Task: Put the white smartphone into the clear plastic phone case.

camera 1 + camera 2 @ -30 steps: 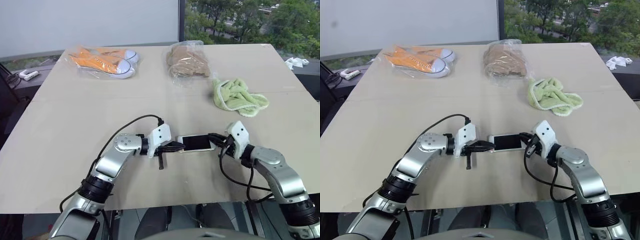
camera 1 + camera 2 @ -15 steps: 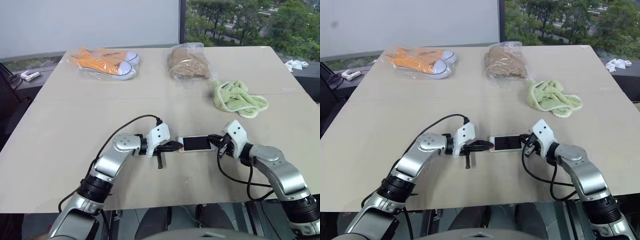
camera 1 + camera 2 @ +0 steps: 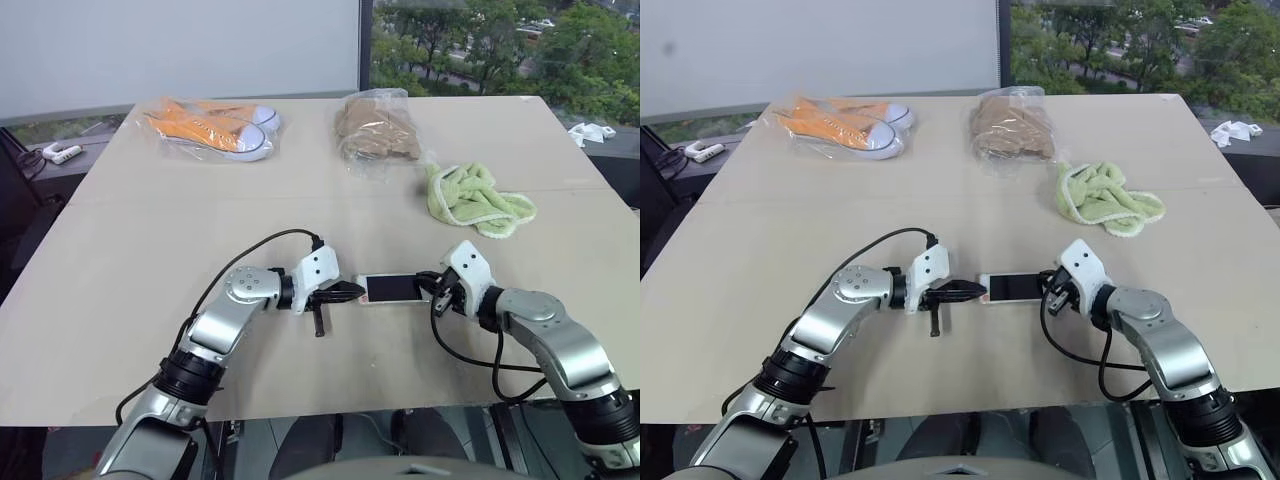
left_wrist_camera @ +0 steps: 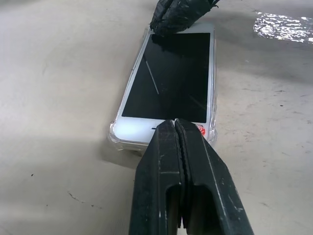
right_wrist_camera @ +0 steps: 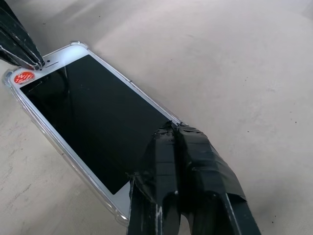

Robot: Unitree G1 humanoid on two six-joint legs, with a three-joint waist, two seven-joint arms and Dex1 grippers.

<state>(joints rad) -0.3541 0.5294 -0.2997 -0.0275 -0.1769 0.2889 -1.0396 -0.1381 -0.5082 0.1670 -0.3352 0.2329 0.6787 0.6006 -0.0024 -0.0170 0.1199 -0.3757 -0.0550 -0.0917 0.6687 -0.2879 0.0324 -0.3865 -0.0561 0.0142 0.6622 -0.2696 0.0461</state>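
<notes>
The white smartphone [image 4: 168,81] was seen lying screen-up inside the clear plastic phone case [image 4: 113,133], flat on the worktop [image 3: 150,250] between the two end effectors. Over the last second little was changed: the phone and case were kept in the same spot, the left end effector [image 4: 175,128] was held in place with its fingers pressed together at one short end of the phone, and only the right end effector [image 5: 175,129] was tipped a little more steeply onto the opposite short end, its fingers likewise closed on nothing. From this it was judged that the insertion was essentially done and that the remaining work was a pressing-down of the ends so the phone would be seated fully under the case's lip.

The phone was marked by a glossy black glass face, a white bezel and rounded corners, with a small red sticker near one end. The case was shown as a thin, nearly colourless shell with thickened, bumper-like corners standing slightly proud of the phone. The worktop was matte, beige and faintly scuffed. Farther off were noted a crumpled green cloth [image 3: 475,197], a crinkly bag holding something tan [image 3: 375,128], and orange sneakers [image 3: 205,125] in a clear wrapper.
</notes>
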